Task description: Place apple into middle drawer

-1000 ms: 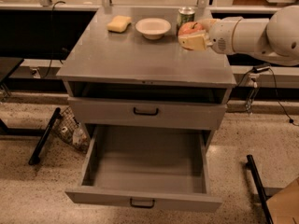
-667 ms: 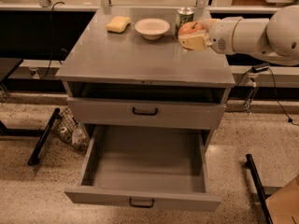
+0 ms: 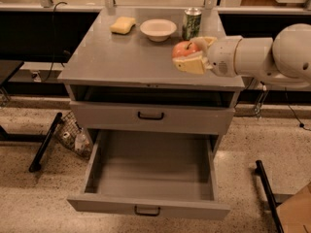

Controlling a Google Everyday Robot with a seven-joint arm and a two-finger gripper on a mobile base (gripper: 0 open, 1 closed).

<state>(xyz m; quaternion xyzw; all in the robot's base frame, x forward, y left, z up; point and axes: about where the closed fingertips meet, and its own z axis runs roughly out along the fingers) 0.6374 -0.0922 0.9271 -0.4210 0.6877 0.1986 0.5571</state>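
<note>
Red-orange, the apple (image 3: 183, 48) is gripped between the cream fingers of the gripper (image 3: 188, 52) at the right side of the cabinet top (image 3: 121, 57), near the green can (image 3: 192, 23), with the middle drawer (image 3: 150, 174) pulled open below.

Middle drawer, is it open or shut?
Shut: the middle drawer is pushed in. The gripper, over the cabinet top, grips the apple.

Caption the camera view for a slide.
End effector holding the apple over the cabinet top; middle drawer pulled open below.
</note>
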